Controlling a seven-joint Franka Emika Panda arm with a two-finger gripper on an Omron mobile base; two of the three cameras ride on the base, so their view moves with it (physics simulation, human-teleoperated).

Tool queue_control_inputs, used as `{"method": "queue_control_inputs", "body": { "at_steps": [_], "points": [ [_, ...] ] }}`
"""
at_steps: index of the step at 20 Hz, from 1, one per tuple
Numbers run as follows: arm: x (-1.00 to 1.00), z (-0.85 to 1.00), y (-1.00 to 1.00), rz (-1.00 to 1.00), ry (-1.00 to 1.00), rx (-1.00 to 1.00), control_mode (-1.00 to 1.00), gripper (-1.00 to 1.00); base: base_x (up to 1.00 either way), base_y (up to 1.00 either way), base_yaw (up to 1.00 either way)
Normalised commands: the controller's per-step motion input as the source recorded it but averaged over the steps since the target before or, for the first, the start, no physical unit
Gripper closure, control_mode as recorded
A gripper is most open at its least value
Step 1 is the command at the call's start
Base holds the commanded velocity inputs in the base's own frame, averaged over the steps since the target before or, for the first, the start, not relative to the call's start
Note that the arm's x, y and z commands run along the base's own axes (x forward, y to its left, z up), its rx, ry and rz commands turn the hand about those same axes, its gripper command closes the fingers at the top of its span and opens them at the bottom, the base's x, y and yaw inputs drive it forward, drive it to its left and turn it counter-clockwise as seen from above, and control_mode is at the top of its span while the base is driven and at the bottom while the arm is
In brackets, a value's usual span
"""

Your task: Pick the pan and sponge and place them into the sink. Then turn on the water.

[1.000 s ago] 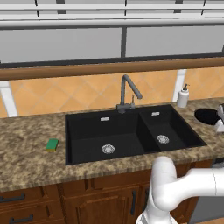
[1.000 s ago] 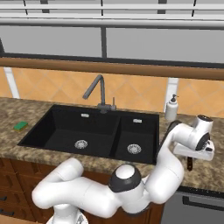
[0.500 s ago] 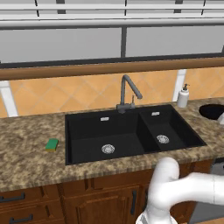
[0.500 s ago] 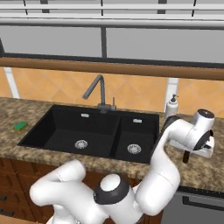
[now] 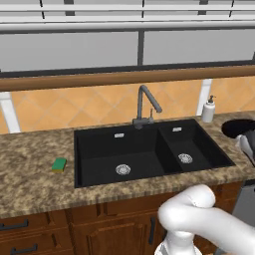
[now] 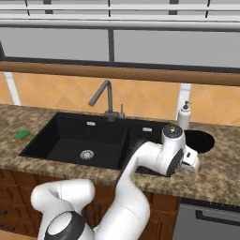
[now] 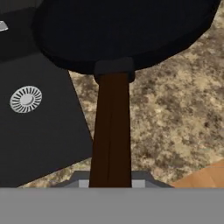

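The white arm bends right across the speckled granite bench point(image 6: 220, 173), its gripper point(image 6: 191, 161) clamped on the long dark brown handle point(image 7: 111, 131) of the round black frying pan point(image 6: 199, 140). The pan lies just right of the black double-basin sink point(image 6: 70, 140) (smaller basin nearest), extending straight ahead of the gripper.
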Motion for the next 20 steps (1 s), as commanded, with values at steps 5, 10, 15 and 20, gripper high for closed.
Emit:
{"method": "queue_control_inputs", "body": {
  "at_steps": [5, 10, 15, 20],
  "points": [
    [-0.98, 0.46, 0.72, -0.22, -0.35, 0.0, -1.0, 1.0, 0.0, 0.0, 0.0],
    [-0.72, 0.68, 0.86, -0.19, -0.3, -0.06, -1.0, 1.0, 0.0, 0.0, 0.0],
    [-0.52, 0.62, 0.85, -0.1, -0.25, -0.06, -1.0, 1.0, 0.0, 0.0, 0.0],
    [-0.49, 0.5, 0.72, 0.0, -0.12, 0.03, -1.0, 1.0, 0.0, 0.0, 0.0]
  ]
}}
